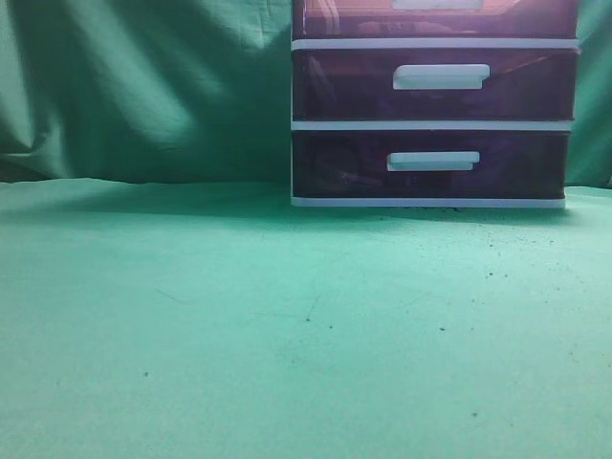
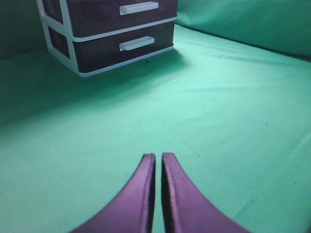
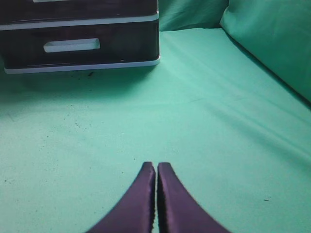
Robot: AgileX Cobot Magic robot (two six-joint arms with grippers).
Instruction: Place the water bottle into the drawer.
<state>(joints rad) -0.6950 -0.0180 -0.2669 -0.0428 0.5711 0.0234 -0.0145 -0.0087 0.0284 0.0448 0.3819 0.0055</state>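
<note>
White-framed plastic drawer unit [image 1: 432, 124] on green cloth-covered table [image 1: 287, 325], both claws idle

Dark purple-brown top drawer [image 1: 435, 17] with white bar handle sits pushed in at 1 o'clock in the exterior view; water bottle not visible; left gripper [image 2: 158, 158] and right gripper [image 3: 156, 166] each pinched together on nothing, low over bare cloth, unit at 11 o'clock of both

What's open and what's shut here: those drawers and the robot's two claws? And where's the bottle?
Top drawer: shut, front flush with the frame.
Middle drawer: shut.
Bottom drawer: shut.
Left gripper: shut, holding nothing, above the green cloth.
Right gripper: shut, holding nothing.
Water bottle: not seen in any view.
</note>
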